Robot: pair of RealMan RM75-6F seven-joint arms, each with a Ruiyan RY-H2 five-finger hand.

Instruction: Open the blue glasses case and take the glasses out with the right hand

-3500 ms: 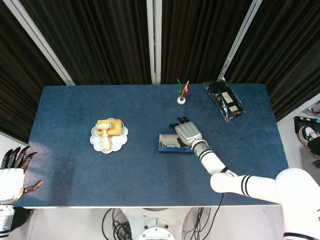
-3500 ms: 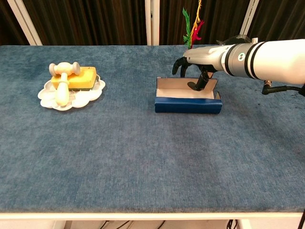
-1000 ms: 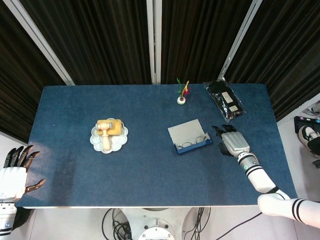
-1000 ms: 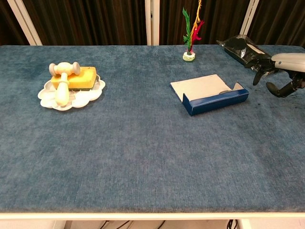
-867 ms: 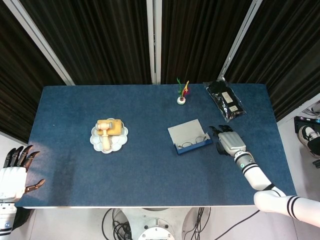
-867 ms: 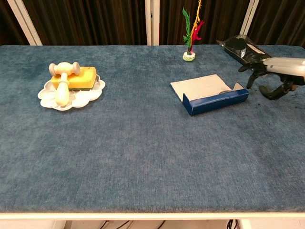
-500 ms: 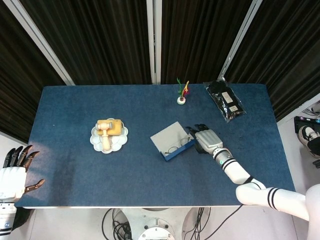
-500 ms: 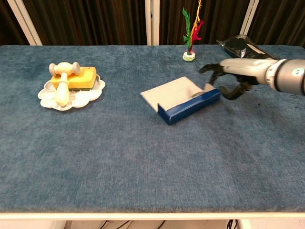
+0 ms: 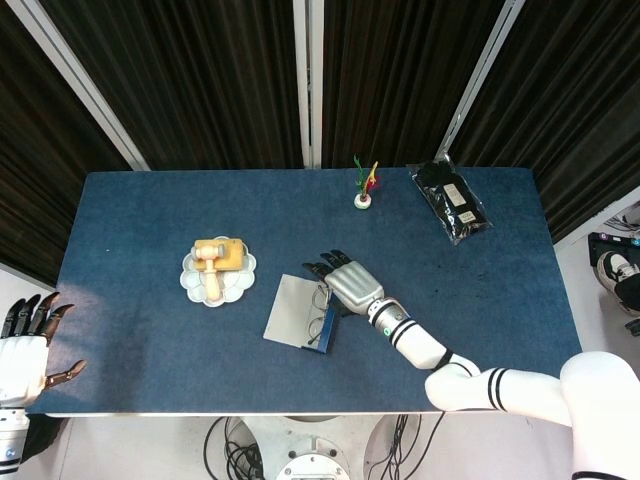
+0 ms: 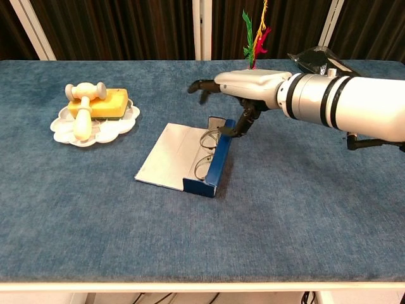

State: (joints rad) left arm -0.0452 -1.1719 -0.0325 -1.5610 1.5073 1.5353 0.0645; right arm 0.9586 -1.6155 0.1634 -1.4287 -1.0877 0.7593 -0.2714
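The blue glasses case (image 9: 321,329) (image 10: 216,166) lies open near the table's middle, its grey lid (image 9: 289,311) (image 10: 169,156) flat on the cloth to the left. The wire-framed glasses (image 9: 319,313) (image 10: 205,152) lie inside the blue tray. My right hand (image 9: 347,281) (image 10: 245,85) hovers over the case's far end with fingers spread. One dark finger (image 10: 242,123) reaches down to the tray's far end beside the glasses; I see nothing gripped. My left hand (image 9: 26,340) hangs off the table's near left corner, fingers apart and empty.
A white scalloped plate (image 9: 192,279) (image 10: 61,127) with a yellow block and a white mallet sits at the left. A small feathered ornament (image 9: 364,185) (image 10: 253,39) stands at the back. A black packet (image 9: 450,201) (image 10: 314,60) lies at the far right.
The open case has slid left across the table and turned, ending near the middle. My right hand has followed it from the right side and now spreads over its far end.
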